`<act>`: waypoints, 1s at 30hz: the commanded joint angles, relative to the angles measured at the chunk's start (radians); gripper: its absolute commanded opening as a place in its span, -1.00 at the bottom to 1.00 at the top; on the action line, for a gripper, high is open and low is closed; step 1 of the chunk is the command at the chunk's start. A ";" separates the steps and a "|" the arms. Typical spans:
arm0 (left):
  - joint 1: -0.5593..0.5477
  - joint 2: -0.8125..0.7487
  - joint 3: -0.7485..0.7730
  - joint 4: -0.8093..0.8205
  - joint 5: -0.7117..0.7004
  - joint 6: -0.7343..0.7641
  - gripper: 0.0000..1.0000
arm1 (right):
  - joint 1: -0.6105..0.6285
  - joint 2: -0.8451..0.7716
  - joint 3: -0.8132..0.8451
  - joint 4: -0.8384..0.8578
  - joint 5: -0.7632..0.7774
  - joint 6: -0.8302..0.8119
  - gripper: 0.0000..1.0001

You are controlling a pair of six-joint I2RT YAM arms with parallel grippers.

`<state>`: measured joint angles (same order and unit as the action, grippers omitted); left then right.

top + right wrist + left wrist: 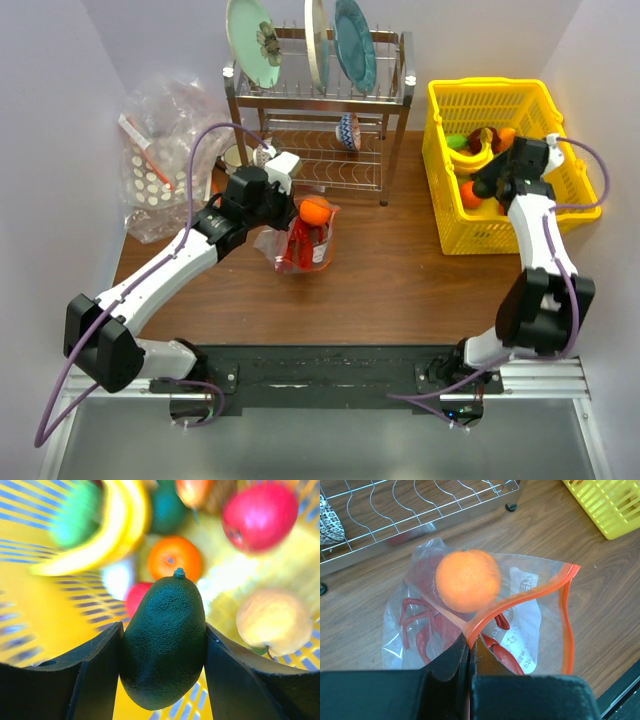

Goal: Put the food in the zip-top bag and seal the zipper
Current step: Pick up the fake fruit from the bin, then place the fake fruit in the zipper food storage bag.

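While left tool point(470, 654) is pinching bag point(542, 612) at rim, right tool point(162, 632) is gripping green fruit point(164, 665) above basket point(30, 612): fetching last food, next calling for carrying it into bag.

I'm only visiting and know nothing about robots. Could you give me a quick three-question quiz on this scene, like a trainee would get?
1. True or false: the glossy red toy lobster lies inside the clear plastic zip-top bag.
2. What does the right tool grip? A) a spoon B) a dark green pebbled toy fruit C) a sponge
3. Which tool pinches the bag's orange-red zipper strip?
Key: 1 true; 2 B; 3 the left tool.
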<state>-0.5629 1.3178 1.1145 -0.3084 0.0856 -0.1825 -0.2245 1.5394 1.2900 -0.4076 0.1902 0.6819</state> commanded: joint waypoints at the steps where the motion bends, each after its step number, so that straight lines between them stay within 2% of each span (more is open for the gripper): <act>1: 0.012 -0.038 0.005 0.071 0.006 0.000 -1.00 | -0.004 -0.154 -0.055 0.107 -0.020 -0.093 -0.27; 3: 0.012 -0.037 0.005 0.071 0.008 0.000 -1.00 | -0.004 -0.228 -0.066 0.130 -0.044 -0.107 -0.26; 6: 0.012 -0.035 0.005 0.071 0.009 0.000 -1.00 | -0.003 -0.318 -0.090 0.183 -0.187 -0.145 -0.26; 7: 0.014 -0.034 0.005 0.071 0.011 0.000 -1.00 | -0.003 -0.337 -0.104 0.219 -0.316 -0.147 -0.27; 10: 0.012 -0.034 0.005 0.071 0.008 0.000 -1.00 | -0.003 -0.380 -0.118 0.294 -0.504 -0.108 -0.33; 11: 0.014 -0.032 0.005 0.071 0.008 0.000 -1.00 | 0.001 -0.383 -0.118 0.306 -0.609 -0.093 -0.35; 14: 0.014 -0.032 0.005 0.069 0.009 -0.002 -1.00 | 0.049 -0.383 -0.103 0.326 -0.756 -0.067 -0.38; 17: 0.014 -0.031 0.008 0.071 0.006 0.000 -1.00 | 0.189 -0.369 -0.067 0.258 -0.769 -0.119 -0.38; 20: 0.014 -0.028 0.016 0.065 0.000 0.000 -1.00 | 0.408 -0.364 -0.075 0.240 -0.773 -0.143 -0.38; 30: 0.014 -0.009 0.080 0.040 0.022 -0.018 -1.00 | 0.829 -0.323 -0.195 0.247 -0.689 -0.137 -0.39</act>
<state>-0.5564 1.3182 1.1194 -0.3183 0.0860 -0.1833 0.4950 1.1915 1.1282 -0.1711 -0.5297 0.5556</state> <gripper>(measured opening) 0.020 0.607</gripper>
